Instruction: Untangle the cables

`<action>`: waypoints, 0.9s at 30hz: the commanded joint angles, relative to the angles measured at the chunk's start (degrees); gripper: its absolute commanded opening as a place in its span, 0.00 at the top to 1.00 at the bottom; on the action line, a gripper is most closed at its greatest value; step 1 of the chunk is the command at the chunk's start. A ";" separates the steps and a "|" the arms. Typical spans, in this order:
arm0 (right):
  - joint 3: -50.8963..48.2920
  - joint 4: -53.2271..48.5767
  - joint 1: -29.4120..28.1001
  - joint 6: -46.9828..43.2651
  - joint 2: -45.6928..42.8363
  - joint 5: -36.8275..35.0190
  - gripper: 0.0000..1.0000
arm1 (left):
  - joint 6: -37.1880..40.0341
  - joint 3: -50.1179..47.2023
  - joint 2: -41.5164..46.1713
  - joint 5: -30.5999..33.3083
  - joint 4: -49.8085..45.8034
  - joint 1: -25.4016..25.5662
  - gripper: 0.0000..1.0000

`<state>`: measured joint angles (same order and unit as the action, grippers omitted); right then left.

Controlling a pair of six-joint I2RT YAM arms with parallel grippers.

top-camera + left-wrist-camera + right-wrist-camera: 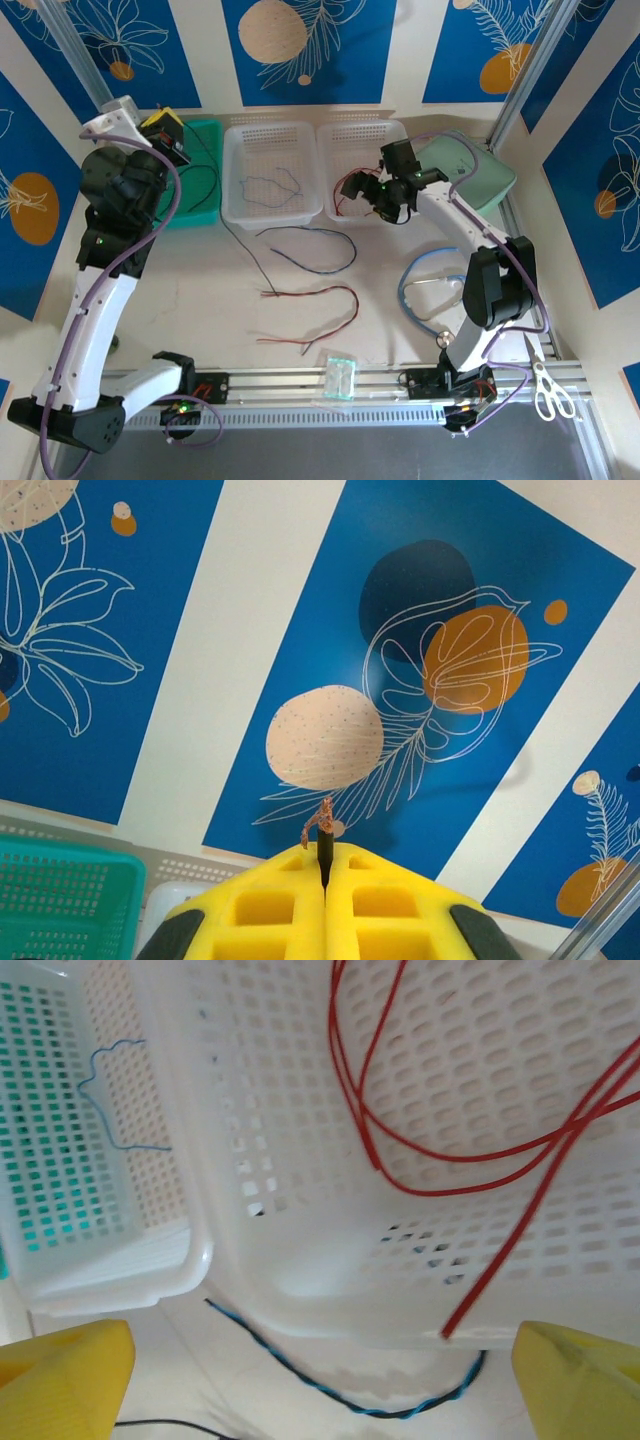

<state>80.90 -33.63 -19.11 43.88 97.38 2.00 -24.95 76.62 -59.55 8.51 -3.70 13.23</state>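
Sticking straight out past clamped left pincer [325, 875], black cable [323, 848] tip

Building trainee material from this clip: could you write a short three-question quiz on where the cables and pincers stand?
1. True or false: the left pincer is shut on a black cable.
2. Which cable lies in the right white tray? A blue, B red, C black.
3. Fill in: the right pincer, above that tray, stands ____.
Key: 1 true; 2 B, the red cable; 3 open.
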 commanded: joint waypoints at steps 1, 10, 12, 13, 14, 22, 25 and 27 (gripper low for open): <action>-0.36 2.33 -0.22 2.22 -0.76 4.38 0.03 | -0.14 -0.94 1.78 -0.43 2.04 -0.48 1.00; 0.63 3.86 -0.35 4.40 2.64 6.51 0.03 | 0.43 -0.92 2.24 0.01 1.42 -0.49 1.00; 0.16 4.44 -0.24 4.84 2.73 6.48 0.03 | 0.34 -0.95 2.24 -0.06 1.33 -0.42 1.00; -0.14 4.77 -0.16 5.05 2.75 6.38 0.03 | 0.27 -0.95 2.20 -0.08 1.35 -0.45 1.00; -0.47 5.12 -0.01 5.21 2.90 6.55 0.03 | 0.17 -0.95 2.16 -0.13 1.38 -0.42 1.00; 0.28 6.32 1.44 5.28 5.32 8.97 0.03 | -1.49 -1.12 1.27 -1.61 1.59 -0.39 1.00; 1.12 6.38 1.70 5.16 6.55 9.56 0.03 | -1.59 -1.30 1.37 -1.59 1.68 -0.40 1.00; 1.52 6.30 1.71 5.13 7.28 9.86 0.03 | -1.44 -1.37 1.53 -1.52 1.60 -0.39 1.00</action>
<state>81.28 -26.55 -17.58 48.71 102.37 10.11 -25.63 75.99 -58.57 7.90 -3.73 13.23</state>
